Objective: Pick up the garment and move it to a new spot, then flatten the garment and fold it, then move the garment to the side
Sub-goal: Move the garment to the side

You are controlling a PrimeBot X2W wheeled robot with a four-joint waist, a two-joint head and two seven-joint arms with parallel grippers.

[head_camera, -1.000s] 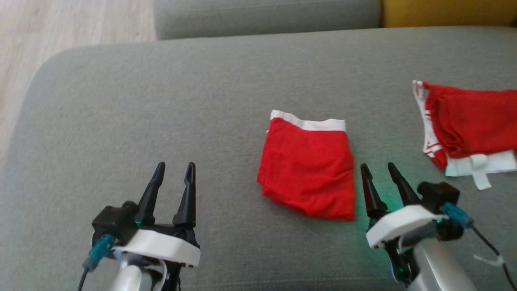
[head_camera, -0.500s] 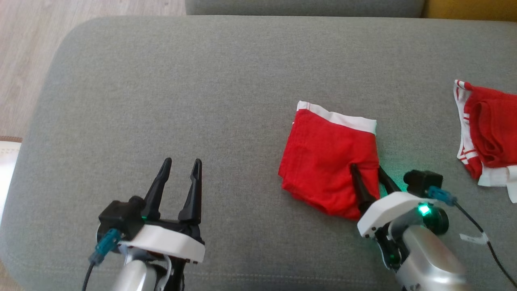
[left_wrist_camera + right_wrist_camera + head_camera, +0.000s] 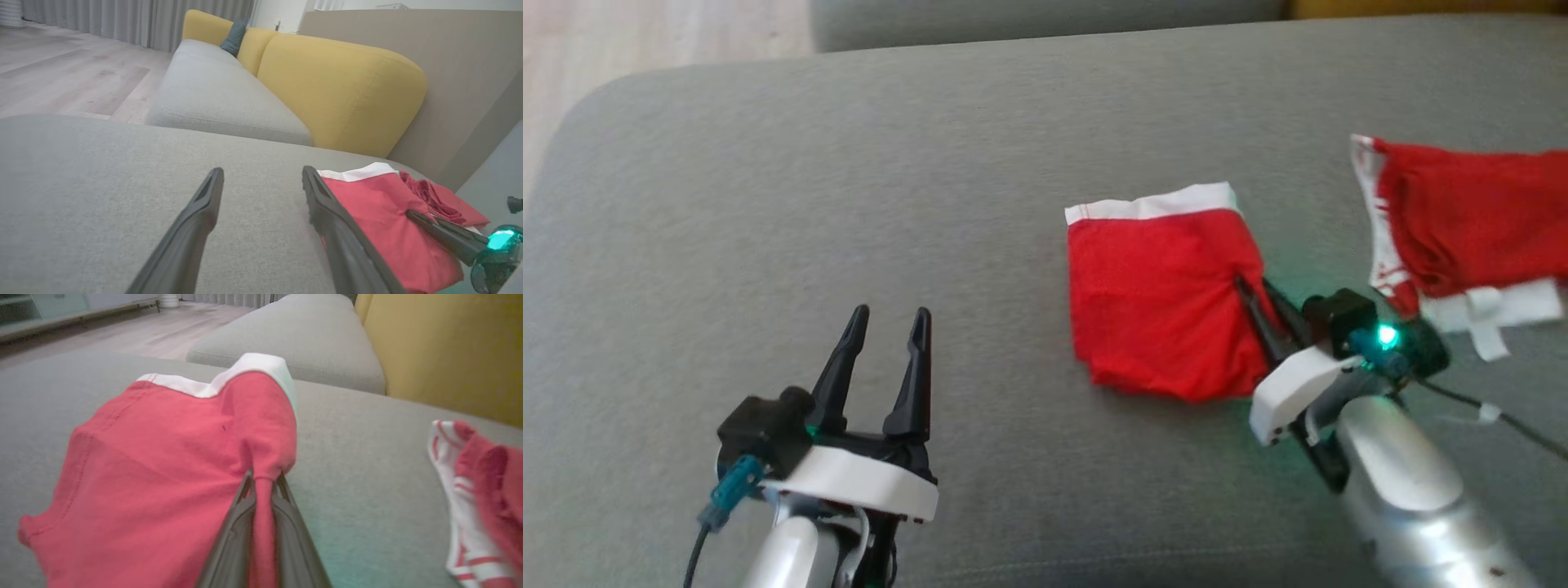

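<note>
The garment is a folded pair of red shorts with a white waistband, lying on the grey cushion right of centre. My right gripper is shut on its right edge; in the right wrist view a pinch of red cloth stands between the two fingers, with the garment spread to the left. In the left wrist view the garment lies to the right. My left gripper is open above bare cushion at the lower left, its fingers wide apart with nothing between them.
A second red and white garment lies folded at the right edge of the cushion, close to my right arm. Another grey seat and yellow backrests stand beyond. Wooden floor lies past the cushion's left edge.
My right gripper reached onto the garment's right edge and closed on it, puckering the cloth. The head camera has shifted. The left gripper has stayed open in place.
</note>
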